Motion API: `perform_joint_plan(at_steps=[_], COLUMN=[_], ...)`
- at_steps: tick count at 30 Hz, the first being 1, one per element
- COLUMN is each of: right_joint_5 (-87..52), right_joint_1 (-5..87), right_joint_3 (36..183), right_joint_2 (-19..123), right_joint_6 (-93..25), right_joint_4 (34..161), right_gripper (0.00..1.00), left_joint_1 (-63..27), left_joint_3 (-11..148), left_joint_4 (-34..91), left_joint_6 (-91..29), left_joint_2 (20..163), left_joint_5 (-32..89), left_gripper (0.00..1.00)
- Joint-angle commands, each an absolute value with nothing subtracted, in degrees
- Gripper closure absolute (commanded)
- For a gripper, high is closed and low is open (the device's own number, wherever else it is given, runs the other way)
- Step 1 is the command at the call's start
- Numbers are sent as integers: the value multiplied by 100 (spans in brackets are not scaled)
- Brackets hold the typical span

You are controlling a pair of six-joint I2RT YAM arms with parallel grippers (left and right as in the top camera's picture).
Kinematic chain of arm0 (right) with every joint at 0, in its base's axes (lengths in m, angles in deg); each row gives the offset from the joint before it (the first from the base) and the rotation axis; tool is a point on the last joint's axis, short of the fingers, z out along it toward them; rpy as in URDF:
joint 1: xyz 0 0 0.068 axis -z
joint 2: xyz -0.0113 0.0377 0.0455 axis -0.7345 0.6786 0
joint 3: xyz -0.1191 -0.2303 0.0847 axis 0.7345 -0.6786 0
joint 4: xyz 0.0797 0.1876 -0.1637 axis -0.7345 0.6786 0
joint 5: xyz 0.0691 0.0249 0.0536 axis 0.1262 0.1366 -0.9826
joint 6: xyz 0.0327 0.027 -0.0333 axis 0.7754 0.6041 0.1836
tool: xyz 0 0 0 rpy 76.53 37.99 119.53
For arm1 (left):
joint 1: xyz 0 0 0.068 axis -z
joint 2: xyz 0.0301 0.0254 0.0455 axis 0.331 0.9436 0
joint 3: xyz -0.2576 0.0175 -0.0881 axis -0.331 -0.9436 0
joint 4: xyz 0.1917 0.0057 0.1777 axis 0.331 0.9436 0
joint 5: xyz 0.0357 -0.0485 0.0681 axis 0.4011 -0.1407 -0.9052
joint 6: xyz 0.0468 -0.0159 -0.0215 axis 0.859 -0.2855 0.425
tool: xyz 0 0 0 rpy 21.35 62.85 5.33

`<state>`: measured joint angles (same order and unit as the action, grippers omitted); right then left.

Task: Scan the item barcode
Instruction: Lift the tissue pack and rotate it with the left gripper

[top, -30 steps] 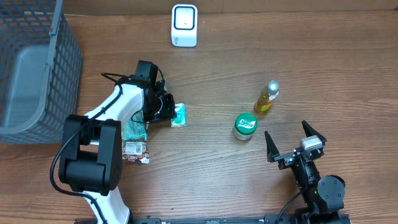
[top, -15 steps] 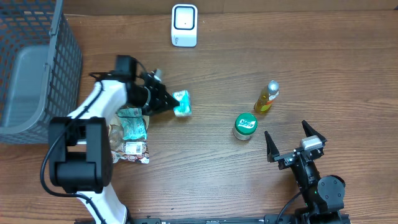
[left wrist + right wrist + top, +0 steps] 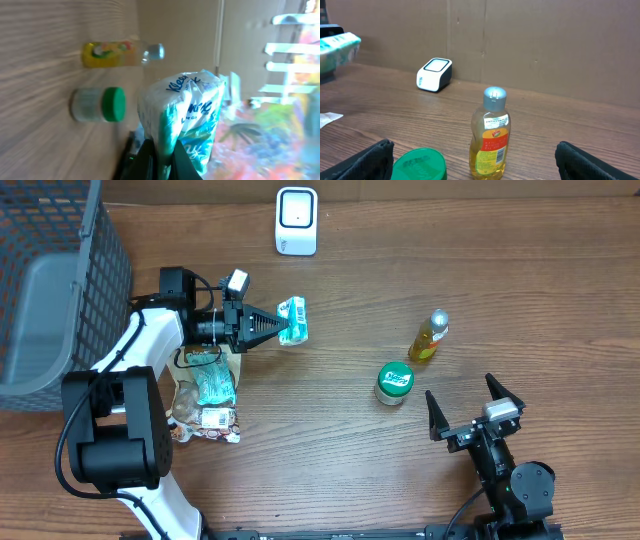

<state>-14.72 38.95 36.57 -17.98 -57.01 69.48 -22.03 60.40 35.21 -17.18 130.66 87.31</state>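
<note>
A teal and white tissue pack (image 3: 292, 320) is held off the table, with my left gripper (image 3: 275, 328) shut on its lower edge. In the left wrist view the pack (image 3: 185, 115) fills the centre, pinched between the black fingers (image 3: 145, 160). The white barcode scanner (image 3: 297, 220) stands at the table's far edge, beyond the pack and apart from it. My right gripper (image 3: 460, 392) rests near the front right, open and holding nothing. The right wrist view shows the scanner (image 3: 434, 74) and the pack (image 3: 337, 47) at far left.
A yellow soap bottle (image 3: 428, 335) and a green-lidded jar (image 3: 394, 382) stand right of centre, just ahead of the right gripper. Several snack packets (image 3: 205, 400) lie under the left arm. A grey wire basket (image 3: 60, 280) fills the far left.
The left gripper has lifted the tissue pack off the table and carried it away from the packets toward the far side, nearer the scanner. The right arm has not moved.
</note>
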Motion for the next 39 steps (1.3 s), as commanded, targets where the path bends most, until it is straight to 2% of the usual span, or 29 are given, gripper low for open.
perform_joint_plan(at_steps=[1,11,24,39], right_joint_5=[-1437,-1437,-1437,-1437], right_joint_1=[3910,3910,3910,3910], right_joint_3=[3596,3596,3596,3596], right_joint_2=[-1855,-1855,-1855,-1855], right_joint_6=[-5688,-5688,-5688,-5686], right_joint_4=[6933,6933,6933,6933], right_gripper=[0,0,0,0], left_joint_1=[-2151,-2155,-2118,-2118], left_joint_3=[6134,6134,6134,6134], left_joint_4=[3768,5427,5652,5634], left_joint_6=[-1551,-474,-1298,-1484], left_joint_2=[12917,11997,10126,9888], left_joint_5=[9155,9155,9153,9015], left_gripper=[96,96,96,96])
